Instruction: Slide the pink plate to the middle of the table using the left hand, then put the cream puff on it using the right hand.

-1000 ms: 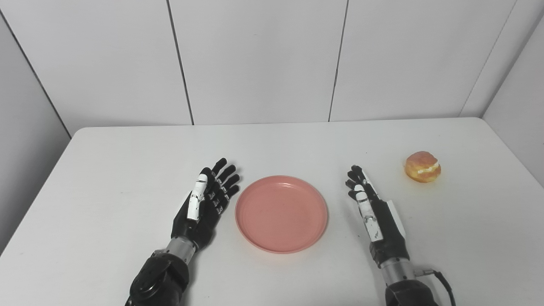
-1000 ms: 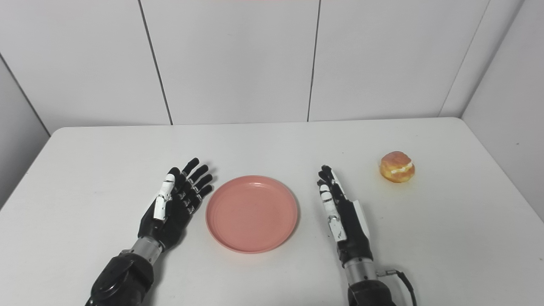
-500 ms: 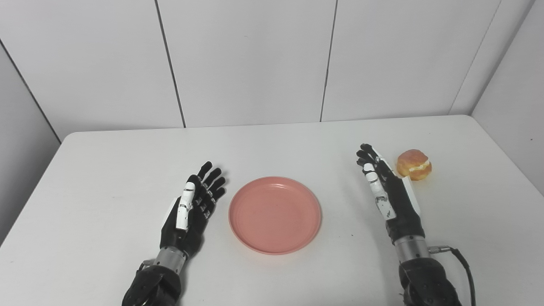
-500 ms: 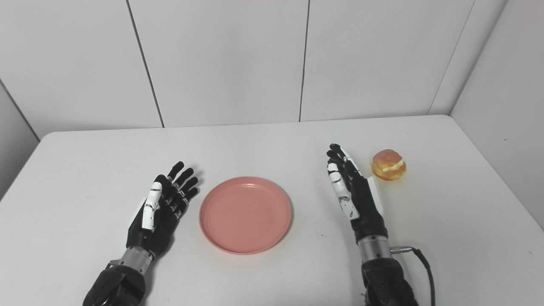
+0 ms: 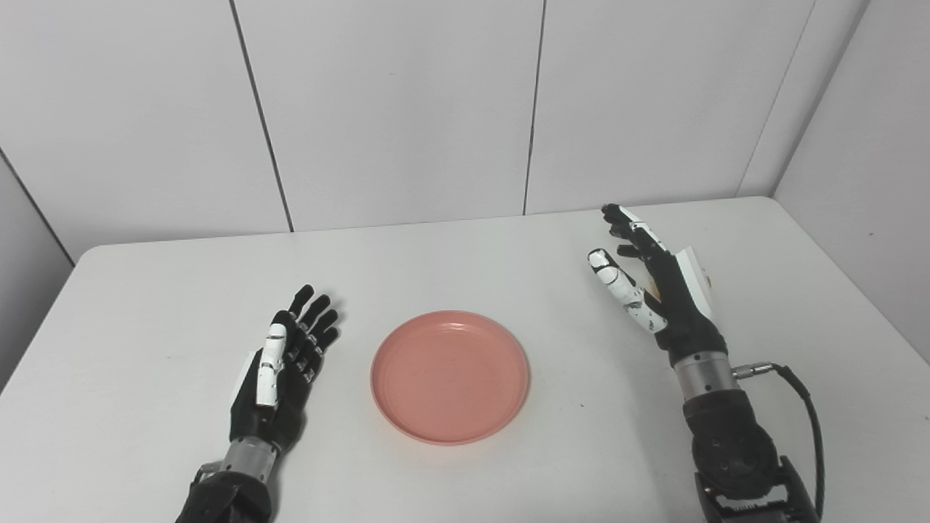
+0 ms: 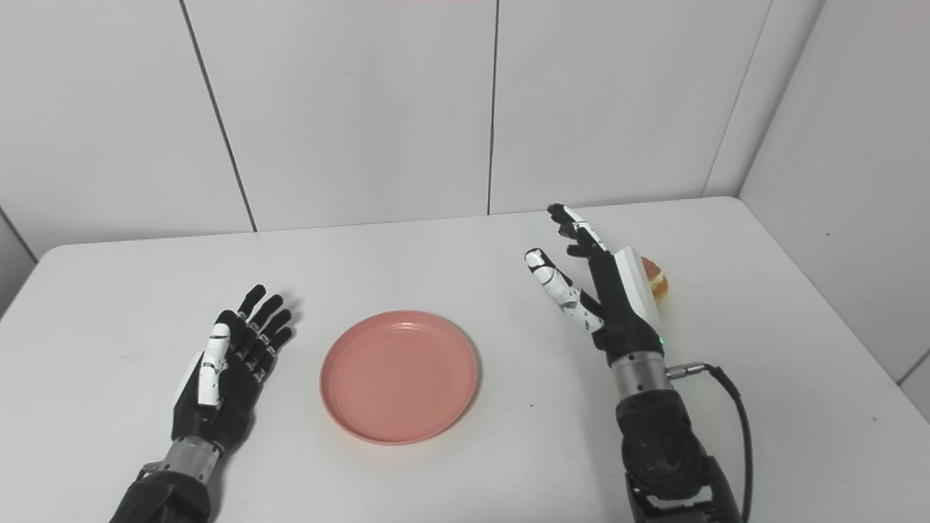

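Now the right hand (image 6: 607, 290) stands raised, fingers spread and holding nothing, with the puff (image 6: 656, 280) just behind its palm, mostly hidden, so its orientation cannot be told; it looks poised to grasp. Further left, the plate (image 6: 399, 376) lies flat mid-table; beyond it, the left hand (image 6: 229, 359) rests open, empty.

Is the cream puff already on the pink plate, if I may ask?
No: the pink plate is bare, and the cream puff sits behind the right hand.
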Controlling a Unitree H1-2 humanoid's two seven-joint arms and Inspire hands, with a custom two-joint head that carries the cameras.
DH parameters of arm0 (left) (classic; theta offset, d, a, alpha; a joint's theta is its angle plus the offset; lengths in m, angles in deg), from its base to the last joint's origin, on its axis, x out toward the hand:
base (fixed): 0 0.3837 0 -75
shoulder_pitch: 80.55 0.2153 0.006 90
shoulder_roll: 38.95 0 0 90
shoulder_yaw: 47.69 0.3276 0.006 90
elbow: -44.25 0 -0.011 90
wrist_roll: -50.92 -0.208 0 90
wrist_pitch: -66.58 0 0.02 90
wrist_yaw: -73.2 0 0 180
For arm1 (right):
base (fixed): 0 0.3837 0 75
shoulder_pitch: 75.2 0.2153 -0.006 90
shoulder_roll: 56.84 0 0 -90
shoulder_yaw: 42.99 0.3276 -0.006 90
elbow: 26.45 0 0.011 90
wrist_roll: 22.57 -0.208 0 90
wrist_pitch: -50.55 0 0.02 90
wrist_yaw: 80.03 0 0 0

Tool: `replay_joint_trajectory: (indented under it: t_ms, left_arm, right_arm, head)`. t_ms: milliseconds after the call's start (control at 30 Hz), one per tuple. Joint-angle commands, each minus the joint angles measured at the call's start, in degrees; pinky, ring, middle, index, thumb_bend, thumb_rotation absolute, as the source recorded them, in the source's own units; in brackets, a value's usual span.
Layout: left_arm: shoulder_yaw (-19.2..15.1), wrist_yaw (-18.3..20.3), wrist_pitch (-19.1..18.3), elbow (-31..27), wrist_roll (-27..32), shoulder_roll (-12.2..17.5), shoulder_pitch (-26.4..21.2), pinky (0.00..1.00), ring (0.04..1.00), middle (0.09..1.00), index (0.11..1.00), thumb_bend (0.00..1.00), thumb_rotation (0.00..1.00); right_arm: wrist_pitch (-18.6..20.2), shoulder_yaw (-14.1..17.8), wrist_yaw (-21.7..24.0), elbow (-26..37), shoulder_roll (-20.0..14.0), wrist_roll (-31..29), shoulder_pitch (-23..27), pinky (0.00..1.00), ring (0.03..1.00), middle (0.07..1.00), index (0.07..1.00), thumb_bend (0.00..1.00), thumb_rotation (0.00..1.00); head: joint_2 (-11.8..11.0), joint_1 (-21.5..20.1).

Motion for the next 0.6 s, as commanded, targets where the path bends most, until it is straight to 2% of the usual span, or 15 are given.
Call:
replay_joint_trajectory:
  t_ms: [0, 100, 233, 367, 433, 567]
  left_arm:
    - [-0.72, -0.66, -1.62, 4.14, -0.39, 0.56, 3.40, 0.98, 0.942, 0.942, 0.935, 0.34, 1.00]
    - [-0.94, -0.91, -2.08, 4.01, -0.31, 0.54, 3.40, 0.97, 0.937, 0.939, 0.929, 0.34, 1.00]
    - [-1.14, -0.16, -1.80, 4.65, 0.06, 0.86, 3.26, 0.98, 0.947, 0.946, 0.938, 0.33, 1.00]
    - [-1.20, -0.48, -2.76, 4.22, 0.49, 0.93, 3.31, 0.99, 0.951, 0.949, 0.943, 0.32, 1.00]
    - [-1.21, -0.20, -2.87, 4.40, 0.91, 1.07, 3.30, 0.99, 0.954, 0.953, 0.945, 0.32, 1.00]
    - [-1.12, 0.04, -2.56, 4.48, 0.98, 1.23, 3.39, 0.99, 0.952, 0.954, 0.948, 0.32, 1.00]
  right_arm:
    - [-0.82, 0.24, -1.11, 1.40, -2.05, 2.49, 2.80, 0.81, 0.872, 0.895, 0.884, 0.60, 0.90]
    - [-1.86, 0.13, -2.01, 0.17, -4.23, 5.27, 3.82, 0.80, 0.884, 0.918, 0.901, 0.63, 0.84]
    - [0.28, -0.64, -2.45, 0.03, -5.96, 10.95, 4.69, 0.82, 0.899, 0.934, 0.922, 0.69, 0.84]
    - [5.41, -1.46, 2.61, 0.54, -8.48, 15.21, 6.09, 0.77, 0.891, 0.966, 0.969, 0.75, 0.82]
    - [6.77, -1.85, 4.68, 0.18, -9.84, 16.34, 6.82, 0.78, 0.904, 0.980, 0.983, 0.78, 0.80]
    - [7.72, -2.20, 5.79, -0.92, -11.28, 17.91, 7.91, 0.80, 0.919, 0.980, 0.984, 0.82, 0.77]
  head:
    - [0.01, 0.04]
    - [-0.19, -1.44]
    - [-0.83, -2.32]
    - [-0.97, -2.61]
    - [-1.11, -2.78]
    - [-1.21, -2.98]
